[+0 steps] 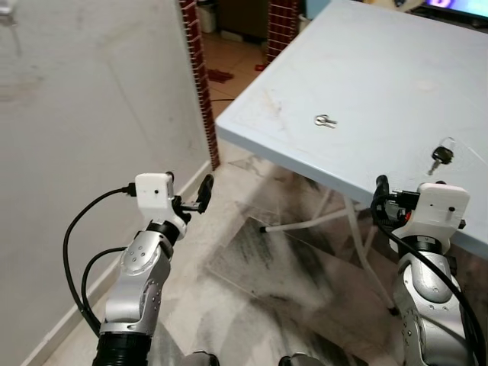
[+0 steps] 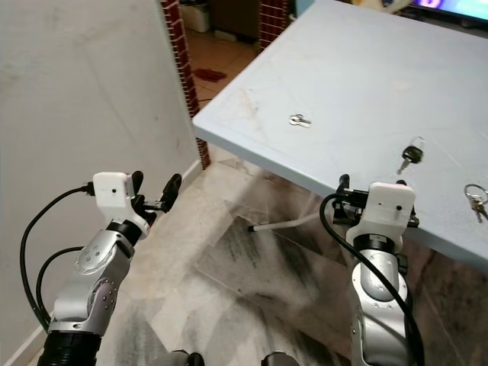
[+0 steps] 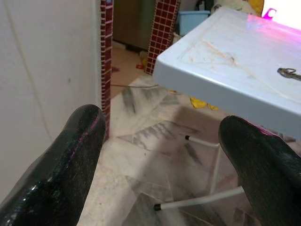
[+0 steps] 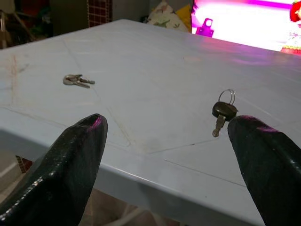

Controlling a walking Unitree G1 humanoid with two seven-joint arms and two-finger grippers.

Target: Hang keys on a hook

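A black-headed key on a ring (image 1: 441, 156) lies near the front edge of the light blue table (image 1: 381, 69). It also appears just beyond my right gripper (image 4: 167, 123) as the black-headed key (image 4: 223, 112). That gripper is open and empty, held level with the table's edge. A small silver key bunch (image 1: 325, 120) lies farther in on the tabletop. Another ringed key bunch (image 2: 474, 197) rests at the table's right. My left gripper (image 2: 155, 187) is open and empty, raised over the floor beside the white wall (image 1: 84, 114). A small pale fitting (image 1: 8, 19) sits high on that wall.
White folding table legs (image 1: 305, 223) stand under the table on the marbled floor (image 1: 252, 282). A red brick-tiled pillar (image 1: 200, 76) edges the wall, with a doorway and a second pillar (image 1: 280, 27) behind. A lit screen (image 4: 244, 23) glows past the table's far side.
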